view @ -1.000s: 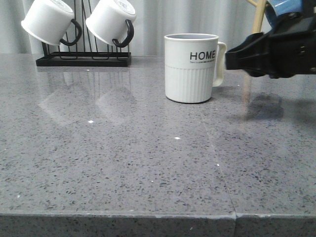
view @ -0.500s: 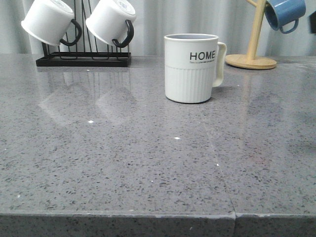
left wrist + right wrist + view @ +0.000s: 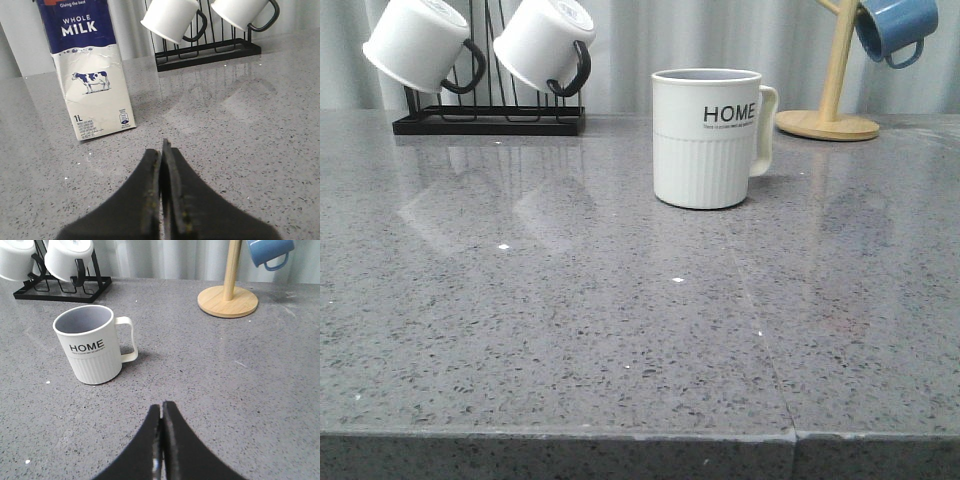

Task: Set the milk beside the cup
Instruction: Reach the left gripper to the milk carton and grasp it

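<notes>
The white "HOME" cup stands upright on the grey table, handle to the right; it also shows in the right wrist view. The milk carton, blue top and white lower part with a cow picture, stands upright in the left wrist view only, out of the front view. My left gripper is shut and empty, some way short of the carton. My right gripper is shut and empty, short of the cup and to its handle side. Neither gripper shows in the front view.
A black rack with two white mugs hanging from it stands at the back left. A wooden mug tree with a blue mug stands at the back right. The table's front edge runs along the bottom.
The right arm, which was in the front view at the right beside the cup, has pulled back out of that view. The cup has not moved.
</notes>
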